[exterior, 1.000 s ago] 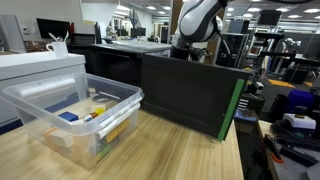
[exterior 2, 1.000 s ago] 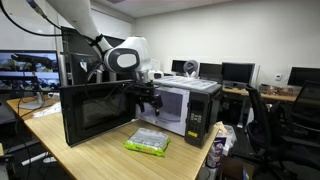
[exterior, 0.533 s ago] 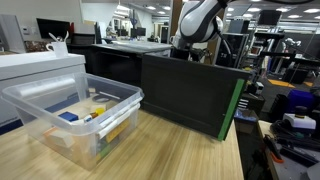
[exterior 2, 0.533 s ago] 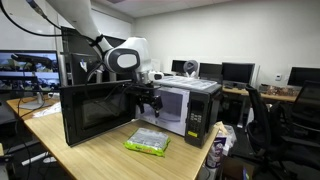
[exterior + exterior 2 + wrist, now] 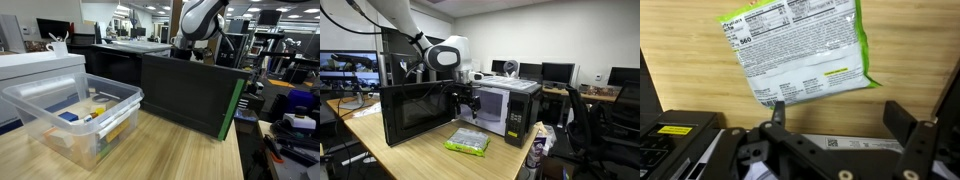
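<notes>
My gripper point(image 5: 837, 115) is open and empty, its two dark fingers spread wide over the wooden table. It hangs in front of the open microwave point(image 5: 505, 108), by the swung-out black door point(image 5: 415, 112), as an exterior view shows point(image 5: 470, 100). A green and white snack bag point(image 5: 800, 48) lies flat on the table below and ahead of the fingers, label side up; it also shows in an exterior view point(image 5: 470, 141). In the wrist view the microwave's lower front edge point(image 5: 840, 145) sits just under the fingers. The arm's upper part shows behind the door point(image 5: 195, 25).
A clear plastic bin point(image 5: 70, 112) with several small items stands on the wooden table point(image 5: 170, 155) beside the black door point(image 5: 190, 92). A white box point(image 5: 35, 66) sits behind the bin. Desks, monitors point(image 5: 555, 72) and office chairs point(image 5: 595, 115) surround the table.
</notes>
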Controlling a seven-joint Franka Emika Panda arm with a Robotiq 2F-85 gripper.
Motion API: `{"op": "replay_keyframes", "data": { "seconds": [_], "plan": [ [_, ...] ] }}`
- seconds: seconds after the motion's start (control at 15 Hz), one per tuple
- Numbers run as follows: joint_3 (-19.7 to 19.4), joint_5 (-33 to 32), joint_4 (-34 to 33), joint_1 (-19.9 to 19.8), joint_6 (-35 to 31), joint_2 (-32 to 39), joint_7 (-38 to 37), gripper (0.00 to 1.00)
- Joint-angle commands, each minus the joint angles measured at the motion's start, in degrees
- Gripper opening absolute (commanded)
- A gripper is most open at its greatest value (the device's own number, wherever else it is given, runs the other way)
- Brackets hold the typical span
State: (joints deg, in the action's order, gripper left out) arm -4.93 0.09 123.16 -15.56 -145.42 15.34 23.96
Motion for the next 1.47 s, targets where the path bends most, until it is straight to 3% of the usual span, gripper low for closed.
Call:
{"op": "replay_keyframes", "data": {
  "seconds": [0.0, 0.07, 0.53, 0.93, 1.4],
  "plan": [
    [0.09, 0.66, 1.50, -0.14, 2.85, -3.66, 4.18, 1.00],
    [-0.52, 0.17, 0.02, 0.55, 1.57, -1.28, 1.56, 1.00],
    [-0.40, -0.35, 1.24, 0.84, 1.53, -2.43, 2.82, 1.00],
    [-1.96, -4.52, 9.77, 0.39, -4.03, -5.31, 5.62, 1.00],
    [-4.41, -8.80, 17.34, 0.56, -3.79, -8.90, 10.58, 1.00]
  ]
}}
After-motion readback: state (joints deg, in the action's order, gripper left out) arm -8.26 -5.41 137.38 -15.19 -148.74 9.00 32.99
